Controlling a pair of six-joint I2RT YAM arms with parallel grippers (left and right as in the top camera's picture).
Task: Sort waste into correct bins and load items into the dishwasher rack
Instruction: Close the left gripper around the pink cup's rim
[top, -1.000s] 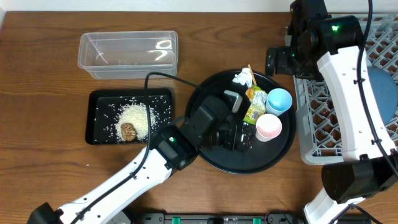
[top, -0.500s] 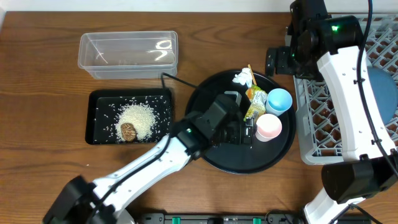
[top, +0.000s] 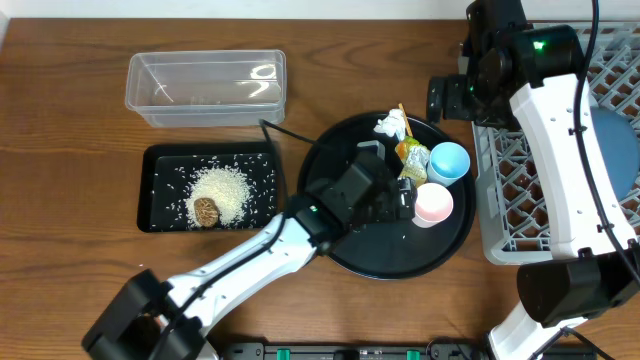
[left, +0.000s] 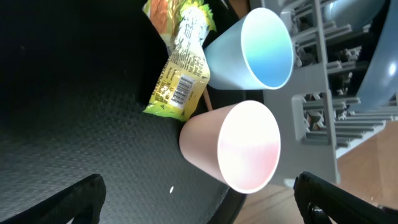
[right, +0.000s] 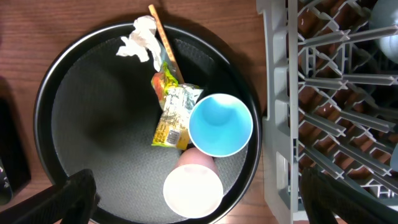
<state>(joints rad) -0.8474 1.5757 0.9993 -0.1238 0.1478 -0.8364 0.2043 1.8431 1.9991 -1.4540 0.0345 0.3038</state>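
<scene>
Both stand spread and empty: your left tool (left: 199, 200) faces the pink cup (left: 239, 146), your right tool (right: 200, 200) hangs over the tray (right: 81, 124).

Robotics lab bench staged as a kitchen clean-up, wood-grain tabletop (top: 60, 150), white-and-black left arm (top: 240, 270) and right arm (top: 560, 120) mounted at its near edge, grey dishwasher rack (top: 510, 200), clear tub (top: 140, 100), shallow black tray (top: 160, 165), round black tray (top: 380, 255) laid out.

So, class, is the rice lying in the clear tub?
No, the rice lies in the shallow black tray, not the clear tub.
</scene>
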